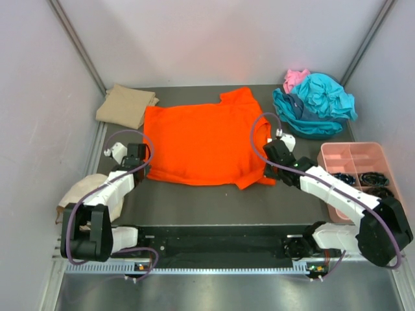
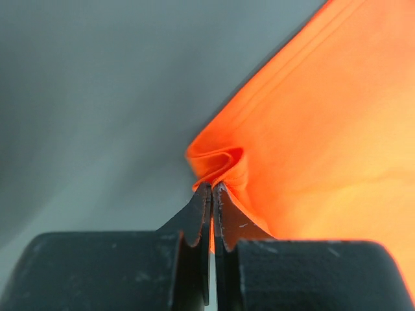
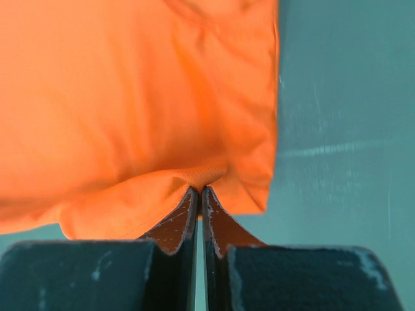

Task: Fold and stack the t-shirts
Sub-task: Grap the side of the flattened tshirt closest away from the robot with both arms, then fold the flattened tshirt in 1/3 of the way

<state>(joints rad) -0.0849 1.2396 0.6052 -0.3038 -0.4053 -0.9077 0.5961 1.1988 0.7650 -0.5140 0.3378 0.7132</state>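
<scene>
The bright orange t-shirt [image 1: 198, 141] lies spread on the grey table, collar toward the back right. My left gripper [image 1: 144, 163] is shut on its near left corner; the left wrist view shows the pinched orange cloth [image 2: 217, 165] at the fingertips. My right gripper [image 1: 271, 157] is shut on the shirt's right edge by the sleeve, with the cloth [image 3: 194, 178] bunched at its tips. A folded tan t-shirt [image 1: 126, 105] lies at the back left. Crumpled teal t-shirts [image 1: 318, 103] and a pink one [image 1: 295, 79] are piled at the back right.
A pink compartment tray [image 1: 353, 153] with dark small parts stands at the right, beside my right arm. A cream round cap-like thing [image 1: 85, 194] lies at the left near edge. Grey walls close in the back and sides.
</scene>
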